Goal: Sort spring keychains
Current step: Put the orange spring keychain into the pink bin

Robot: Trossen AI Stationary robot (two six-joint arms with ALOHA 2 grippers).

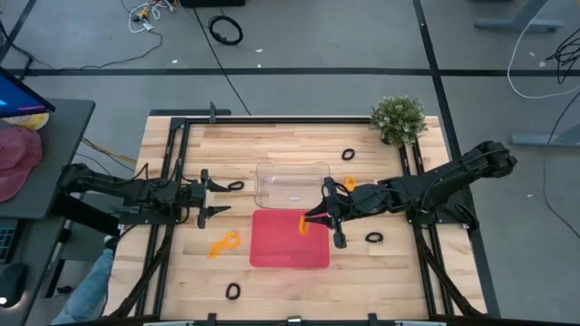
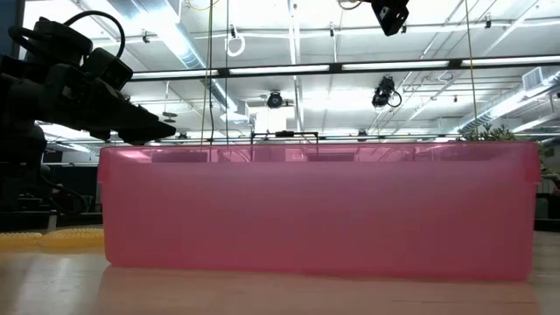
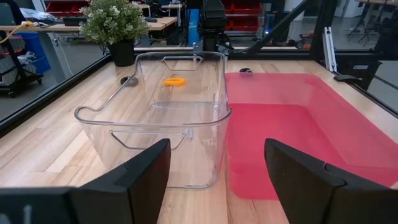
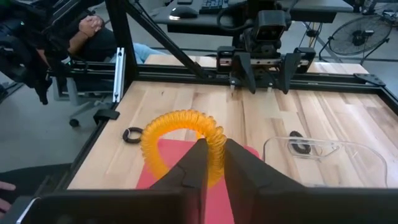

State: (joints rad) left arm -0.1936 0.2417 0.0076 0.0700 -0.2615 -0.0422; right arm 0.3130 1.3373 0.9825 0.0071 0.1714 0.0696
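My right gripper (image 1: 308,220) hangs over the far part of the red tray (image 1: 290,246) and is shut on an orange spring keychain (image 4: 180,134). My left gripper (image 1: 222,197) waits open at the table's left, pointing at the clear tub (image 1: 292,184) that stands just beyond the tray. Two more orange keychains lie on the table left of the tray, and one (image 1: 349,184) lies right of the tub. Black keychains lie at the far right (image 1: 349,155), right of the tray (image 1: 373,237), near the front edge (image 1: 234,291) and beside the left gripper (image 1: 236,186). My right gripper pinches the orange keychain's coil on one side of the loop (image 4: 216,149) between its two fingers (image 4: 186,168). The fingers come slanting down from the table's right. The loop stands up past the fingertips, lifted clear above the red tray.
A potted plant (image 1: 399,118) stands at the far right corner. Black frame rails (image 1: 172,163) run along the table's left and right sides. The low view is mostly filled by the red tray's wall (image 2: 315,210). A seated person (image 4: 93,31) shows beyond the table's left.
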